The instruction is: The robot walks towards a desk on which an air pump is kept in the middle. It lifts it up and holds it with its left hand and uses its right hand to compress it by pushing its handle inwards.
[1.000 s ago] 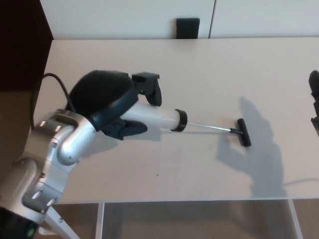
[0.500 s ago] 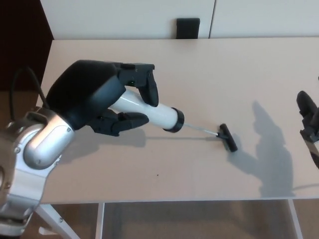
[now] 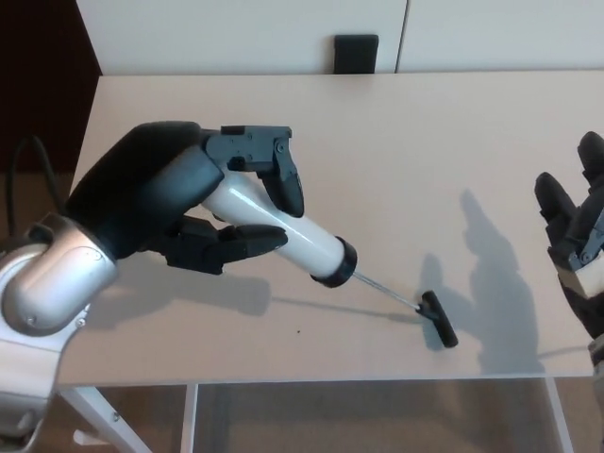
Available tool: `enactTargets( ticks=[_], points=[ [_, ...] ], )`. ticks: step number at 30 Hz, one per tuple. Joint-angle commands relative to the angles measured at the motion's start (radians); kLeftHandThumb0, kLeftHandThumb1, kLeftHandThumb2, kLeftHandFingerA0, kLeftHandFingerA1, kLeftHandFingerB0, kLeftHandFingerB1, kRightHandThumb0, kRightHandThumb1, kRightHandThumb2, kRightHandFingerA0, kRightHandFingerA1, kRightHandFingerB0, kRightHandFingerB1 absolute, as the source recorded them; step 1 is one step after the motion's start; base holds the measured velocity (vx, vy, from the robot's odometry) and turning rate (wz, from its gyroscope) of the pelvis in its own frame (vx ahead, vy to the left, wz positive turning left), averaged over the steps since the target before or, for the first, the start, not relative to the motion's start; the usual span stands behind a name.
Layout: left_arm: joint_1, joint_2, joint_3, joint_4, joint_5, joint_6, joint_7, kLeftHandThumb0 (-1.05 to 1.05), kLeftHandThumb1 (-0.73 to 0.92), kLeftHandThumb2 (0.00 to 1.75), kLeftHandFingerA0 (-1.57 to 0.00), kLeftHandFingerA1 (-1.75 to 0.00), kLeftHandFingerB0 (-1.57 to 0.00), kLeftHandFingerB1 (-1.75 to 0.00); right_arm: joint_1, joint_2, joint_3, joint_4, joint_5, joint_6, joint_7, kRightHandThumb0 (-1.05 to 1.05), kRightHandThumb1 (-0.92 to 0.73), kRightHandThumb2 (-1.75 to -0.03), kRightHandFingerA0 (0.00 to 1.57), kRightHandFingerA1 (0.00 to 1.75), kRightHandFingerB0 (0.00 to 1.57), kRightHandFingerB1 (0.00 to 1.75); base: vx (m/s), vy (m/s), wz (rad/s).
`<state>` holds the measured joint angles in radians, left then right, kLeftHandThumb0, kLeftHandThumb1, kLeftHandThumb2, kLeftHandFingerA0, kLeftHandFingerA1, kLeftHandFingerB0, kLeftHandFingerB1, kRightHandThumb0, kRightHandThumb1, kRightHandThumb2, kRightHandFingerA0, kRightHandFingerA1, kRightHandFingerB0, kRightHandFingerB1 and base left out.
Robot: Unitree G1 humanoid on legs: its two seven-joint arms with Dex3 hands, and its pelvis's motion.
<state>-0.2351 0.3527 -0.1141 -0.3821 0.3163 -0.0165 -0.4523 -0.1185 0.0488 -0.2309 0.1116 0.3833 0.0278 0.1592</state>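
The left hand (image 3: 193, 212) is wrapped around the white barrel of the air pump (image 3: 283, 231), one thick finger hooked over the top of the barrel and the thumb and other finger pressed in from below. The pump juts out from this hand toward the robot's right and slopes down toward the near edge of the worktop (image 3: 425, 142). Past the hand, the barrel ends in a black cap, and a thin metal rod runs on from the cap to the black crossbar handle (image 3: 439, 319), which is drawn well out from the barrel. The pump casts a shadow on the worktop below it; whether the handle touches the surface cannot be told.

The right hand (image 3: 576, 241) shows at the far right edge, well apart from the handle, its fingers spread and holding nothing. Its shadow lies on the worktop between it and the handle.

Beyond the left hand, at the far edge of the worktop, sits a small black block (image 3: 356, 53) against the white wall (image 3: 236, 33).
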Motion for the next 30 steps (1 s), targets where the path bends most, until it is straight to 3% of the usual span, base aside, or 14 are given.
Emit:
enactTargets(
  ticks=[1, 8, 11, 16, 24, 25, 27, 28, 30],
  points=[
    [0.029, -0.004, 0.059, -0.018, -0.159, 0.016, -0.03, -0.11, 0.8, 0.72, -0.78, -1.59, -0.61, -1.31, -0.004, 0.031, 0.008, -0.032, 0.104, 0.081, 0.044, -0.92, -0.83, -1.15, 0.07, 0.24, 0.06, 0.11, 0.0, 0.0, 0.0],
    [0.018, -0.009, 0.092, 0.007, -0.191, -0.013, -0.012, -0.1, 0.81, 0.74, -0.78, -1.59, -0.6, -1.32, 0.035, 0.04, 0.035, -0.052, 0.106, 0.105, 0.065, -0.88, -0.8, -1.14, 0.06, 0.27, 0.06, 0.16, 0.0, 0.0, 0.0],
    [0.001, -0.005, 0.113, -0.006, -0.209, 0.007, -0.008, -0.09, 0.83, 0.73, -0.82, -1.59, -0.65, -1.21, 0.051, 0.046, 0.037, -0.039, 0.114, 0.113, 0.073, -0.87, -0.8, -1.15, 0.05, 0.27, 0.05, 0.16, 0.0, 0.0, 0.0],
    [-0.012, -0.009, 0.126, -0.016, -0.231, 0.021, -0.004, -0.09, 0.82, 0.74, -0.84, -1.58, -0.66, -1.2, 0.061, 0.048, 0.035, -0.032, 0.126, 0.12, 0.082, -0.87, -0.81, -1.15, 0.05, 0.27, 0.05, 0.16, 0.0, 0.0, 0.0],
    [-0.043, -0.077, 0.211, -0.044, -0.405, 0.209, 0.014, -0.13, 0.81, 0.75, -0.9, -1.5, -0.7, -1.18, 0.069, 0.063, 0.035, 0.0, 0.133, 0.125, 0.101, -0.93, -0.82, -1.15, 0.05, 0.22, 0.05, 0.12, 0.0, 0.0, 0.0],
    [-0.045, -0.097, 0.231, -0.037, -0.444, 0.235, 0.021, -0.13, 0.82, 0.74, -0.98, -1.44, -0.75, -1.16, 0.071, 0.065, 0.035, 0.001, 0.135, 0.125, 0.103, -0.92, -0.81, -1.14, 0.05, 0.24, 0.06, 0.14, 0.0, 0.0, 0.0],
    [-0.046, -0.111, 0.246, -0.032, -0.471, 0.254, 0.026, -0.13, 0.82, 0.74, -0.98, -1.44, -0.75, -1.16, 0.072, 0.066, 0.036, 0.002, 0.136, 0.126, 0.104, -0.92, -0.81, -1.14, 0.05, 0.24, 0.06, 0.14, 0.0, 0.0, 0.0],
    [-0.048, -0.143, 0.278, -0.029, -0.534, 0.326, 0.041, -0.13, 0.83, 0.74, -1.04, -1.42, -0.77, -1.12, 0.074, 0.069, 0.039, 0.006, 0.133, 0.124, 0.106, -0.92, -0.8, -1.14, 0.06, 0.26, 0.07, 0.15, 0.0, 0.0, 0.0],
    [-0.046, -0.162, 0.3, -0.018, -0.566, 0.364, 0.046, -0.08, 0.84, 0.72, -1.09, -1.41, -0.73, -1.14, 0.078, 0.07, 0.041, 0.004, 0.134, 0.125, 0.111, -0.9, -0.81, -1.15, 0.04, 0.25, 0.05, 0.14, 0.0, 0.0, 0.0]
  ],
)
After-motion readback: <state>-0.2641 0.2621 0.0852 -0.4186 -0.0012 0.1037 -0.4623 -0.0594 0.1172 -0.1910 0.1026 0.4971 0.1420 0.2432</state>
